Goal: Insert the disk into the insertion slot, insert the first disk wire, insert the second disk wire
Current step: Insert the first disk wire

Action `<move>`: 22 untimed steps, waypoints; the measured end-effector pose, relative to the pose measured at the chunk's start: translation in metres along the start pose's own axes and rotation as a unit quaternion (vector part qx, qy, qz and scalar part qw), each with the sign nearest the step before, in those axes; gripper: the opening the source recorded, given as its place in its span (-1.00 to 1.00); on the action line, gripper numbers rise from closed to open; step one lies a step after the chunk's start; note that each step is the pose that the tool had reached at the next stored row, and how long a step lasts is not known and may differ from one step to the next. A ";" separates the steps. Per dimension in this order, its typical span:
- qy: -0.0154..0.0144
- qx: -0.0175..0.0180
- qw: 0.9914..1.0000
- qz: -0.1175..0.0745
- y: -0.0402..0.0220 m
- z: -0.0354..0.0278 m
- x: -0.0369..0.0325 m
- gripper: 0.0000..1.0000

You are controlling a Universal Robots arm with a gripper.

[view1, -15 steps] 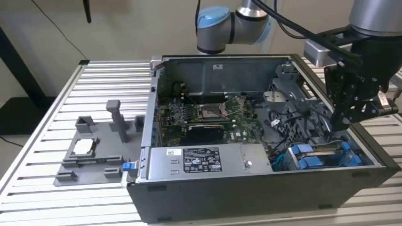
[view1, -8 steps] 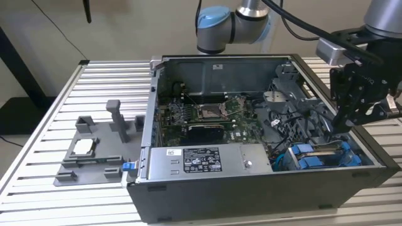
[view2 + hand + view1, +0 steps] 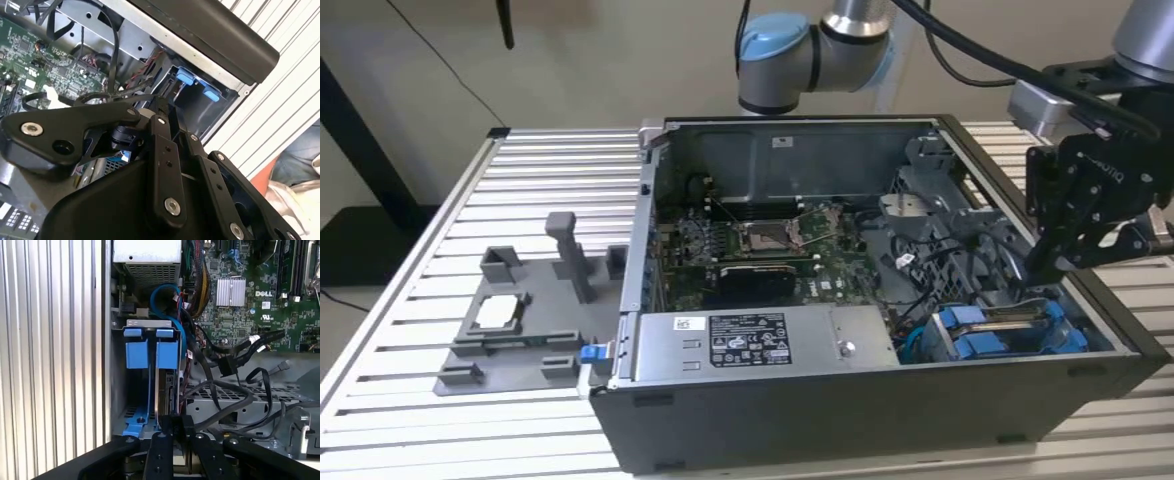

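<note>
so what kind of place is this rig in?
Probably a robotics lab bench for PC assembly trials: an open black metal computer case sits on a slatted aluminium table, beside a grey plastic parts fixture, with a silver robot arm with blue joint caps behind it.

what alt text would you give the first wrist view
A black gripper points at a disk seen edge-on in the blue-tabbed insertion slot of an open computer case, with black cables and a green motherboard alongside.

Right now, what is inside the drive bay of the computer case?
In the first wrist view, the drive bay holds two blue frames; the disk seems to stand on edge in one. The gripper covers the disk's near end.
</note>
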State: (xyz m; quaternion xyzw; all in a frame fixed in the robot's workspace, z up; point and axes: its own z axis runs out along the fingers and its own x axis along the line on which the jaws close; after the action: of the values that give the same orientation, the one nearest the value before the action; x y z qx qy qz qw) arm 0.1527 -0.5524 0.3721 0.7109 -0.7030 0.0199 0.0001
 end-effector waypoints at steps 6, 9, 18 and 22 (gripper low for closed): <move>-0.001 -0.036 0.999 -0.001 -0.0132 0.0021 0.0017 -0.62; -0.001 -0.043 0.999 -0.001 -0.0206 0.0046 0.0020 -0.62; -0.002 -0.048 0.999 0.001 -0.0222 0.0176 0.0018 -0.62; -0.002 -0.048 0.999 0.001 -0.0209 0.0236 0.0016 -0.62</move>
State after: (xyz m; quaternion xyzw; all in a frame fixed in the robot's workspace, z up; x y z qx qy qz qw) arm 0.1742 -0.5544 0.3492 0.7092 -0.7041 -0.0152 0.0322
